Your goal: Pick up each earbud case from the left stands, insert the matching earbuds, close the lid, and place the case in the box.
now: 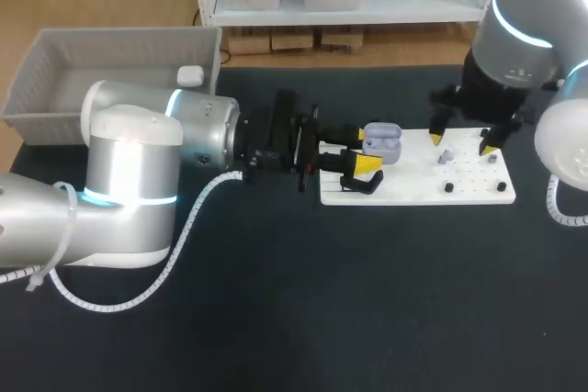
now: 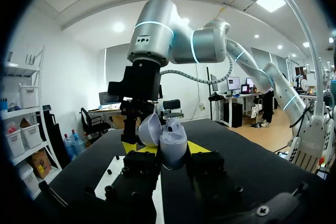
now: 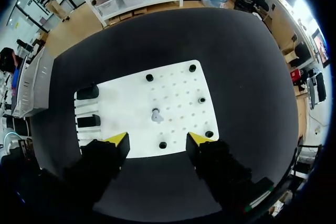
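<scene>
Presently, one white earbud case lies in the far-left grey plastic basket; the left gripper grasps an open lavender earbud case over the white pegboard, the released right gripper above an uninserted small grey earbud.

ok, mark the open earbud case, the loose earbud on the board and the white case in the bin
open earbud case (image 2: 173, 145): left wrist view, on its lower shell.
loose earbud (image 3: 156, 114): right wrist view, on its body.
white case (image 1: 189, 75): head view, on its top.
</scene>
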You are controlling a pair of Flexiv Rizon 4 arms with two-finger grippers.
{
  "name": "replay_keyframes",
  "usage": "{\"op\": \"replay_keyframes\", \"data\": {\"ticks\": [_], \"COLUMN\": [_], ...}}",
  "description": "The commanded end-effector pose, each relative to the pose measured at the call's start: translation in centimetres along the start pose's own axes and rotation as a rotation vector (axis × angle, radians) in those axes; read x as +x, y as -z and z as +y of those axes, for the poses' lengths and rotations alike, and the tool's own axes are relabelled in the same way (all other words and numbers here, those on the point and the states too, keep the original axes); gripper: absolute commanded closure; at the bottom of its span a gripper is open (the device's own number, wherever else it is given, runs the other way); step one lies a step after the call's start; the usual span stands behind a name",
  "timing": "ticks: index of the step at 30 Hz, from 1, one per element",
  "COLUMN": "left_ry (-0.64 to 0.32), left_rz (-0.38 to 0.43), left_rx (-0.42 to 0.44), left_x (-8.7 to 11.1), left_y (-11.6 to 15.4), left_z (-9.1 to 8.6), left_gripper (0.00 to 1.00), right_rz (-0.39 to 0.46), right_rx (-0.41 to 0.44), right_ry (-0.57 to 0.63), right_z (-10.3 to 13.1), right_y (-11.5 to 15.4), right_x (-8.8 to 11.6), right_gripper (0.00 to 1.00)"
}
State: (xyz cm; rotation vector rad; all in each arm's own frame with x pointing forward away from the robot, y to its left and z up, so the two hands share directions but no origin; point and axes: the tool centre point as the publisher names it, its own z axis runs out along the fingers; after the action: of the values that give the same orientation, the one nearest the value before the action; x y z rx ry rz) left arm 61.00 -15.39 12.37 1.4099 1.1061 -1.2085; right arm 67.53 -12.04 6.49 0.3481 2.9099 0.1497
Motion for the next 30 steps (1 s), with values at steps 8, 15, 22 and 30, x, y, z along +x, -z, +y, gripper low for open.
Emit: {"op": "replay_keyframes", "data": {"ticks": [8, 15, 22, 30], "left_ry": [-0.003, -0.003, -0.003, -0.003], "left_rz": [-0.002, -0.002, -0.002, -0.002], "left_rx": [-0.006, -0.006, -0.006, -0.006], "left_x": [0.0, 0.0, 0.0, 0.0], "left_y": [0.0, 0.0, 0.0, 0.0], "left_z": [-0.2, -0.2, -0.2, -0.2], "left_gripper": [1.0, 1.0, 1.0, 1.0], "right_rz": [0.009, 0.01, 0.031, 0.05], "right_rx": [-0.013, -0.012, -0.014, -0.013], "right_ry": [0.039, 0.063, 0.055, 0.044], "right_z": [0.9, 1.2, 0.7, 0.7], "right_y": [-1.4, -2.1, -3.3, -4.3], "right_x": [-0.3, -0.6, -0.8, -1.1], "right_gripper": [0.51, 0.54, 0.55, 0.57]}}
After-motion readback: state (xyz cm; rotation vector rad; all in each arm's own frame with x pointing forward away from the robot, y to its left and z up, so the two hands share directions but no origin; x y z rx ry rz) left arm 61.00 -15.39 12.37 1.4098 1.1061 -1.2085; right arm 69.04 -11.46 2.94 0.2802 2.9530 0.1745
